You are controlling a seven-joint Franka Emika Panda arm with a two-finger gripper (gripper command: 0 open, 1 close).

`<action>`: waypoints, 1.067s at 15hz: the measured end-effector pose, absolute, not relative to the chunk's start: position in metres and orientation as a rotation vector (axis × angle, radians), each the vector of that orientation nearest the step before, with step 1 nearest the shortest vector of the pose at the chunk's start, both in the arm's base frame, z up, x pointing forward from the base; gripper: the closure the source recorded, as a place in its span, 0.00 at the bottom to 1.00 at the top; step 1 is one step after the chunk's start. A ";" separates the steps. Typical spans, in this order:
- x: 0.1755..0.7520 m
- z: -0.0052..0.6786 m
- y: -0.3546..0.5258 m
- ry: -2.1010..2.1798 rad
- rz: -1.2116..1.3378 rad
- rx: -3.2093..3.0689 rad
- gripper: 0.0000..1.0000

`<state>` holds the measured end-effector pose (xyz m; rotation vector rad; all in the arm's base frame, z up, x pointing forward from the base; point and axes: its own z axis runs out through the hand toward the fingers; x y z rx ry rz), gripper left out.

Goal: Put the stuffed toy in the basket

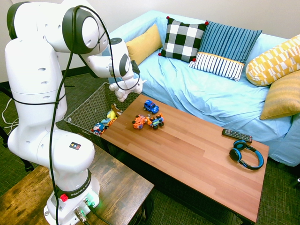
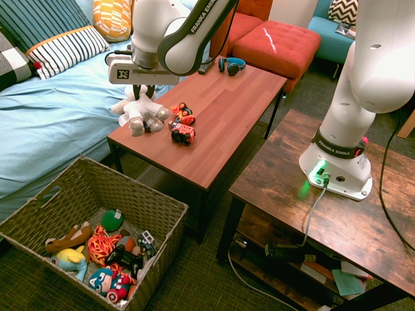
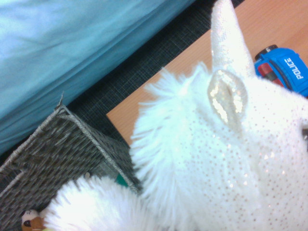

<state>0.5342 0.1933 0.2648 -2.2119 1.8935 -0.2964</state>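
Nearest the second exterior camera: woven basket (image 2: 155, 243), dark grey-brown, slanted walls, toys inside. In it, a Captain America plush (image 2: 107, 283), yellow soft toy (image 2: 70, 259), black game controller (image 2: 124, 259), orange-red stringy toy (image 2: 100, 245), brown plush (image 2: 70, 238), green round toy (image 2: 111, 220). Farther back, gripper (image 2: 144, 94) closed on the stuffed toy (image 2: 139, 114), white, fluffy, limbs dangling, horn visible in wrist view. Toy is held up outside the basket, by the basket-side end of the wooden coffee table (image 2: 211, 133). On the tabletop, two orange toy vehicles (image 2: 183, 133) close together, blue police car (image 1: 151, 107) just beside them. Table's other end: blue-black headphones (image 2: 231, 66) and black remote (image 2: 206, 67) near each other. Light-blue covered sofa (image 2: 61, 110) alongside, pillows (image 2: 61, 52) on it. Red ottoman (image 2: 275, 45) beyond the table, teal chair (image 2: 329, 32) farther still.
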 end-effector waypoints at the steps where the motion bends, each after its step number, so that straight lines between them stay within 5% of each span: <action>1: 0.535 0.267 0.199 1.861 -0.311 -2.218 1.00; 6: 0.541 0.249 0.303 1.679 -0.268 -2.280 1.00; 12: 0.538 0.139 0.400 1.683 -0.100 -2.318 1.00; 13: 0.536 0.126 0.406 1.695 -0.083 -2.315 0.00; 16: 0.536 0.104 0.413 1.706 -0.056 -2.317 0.00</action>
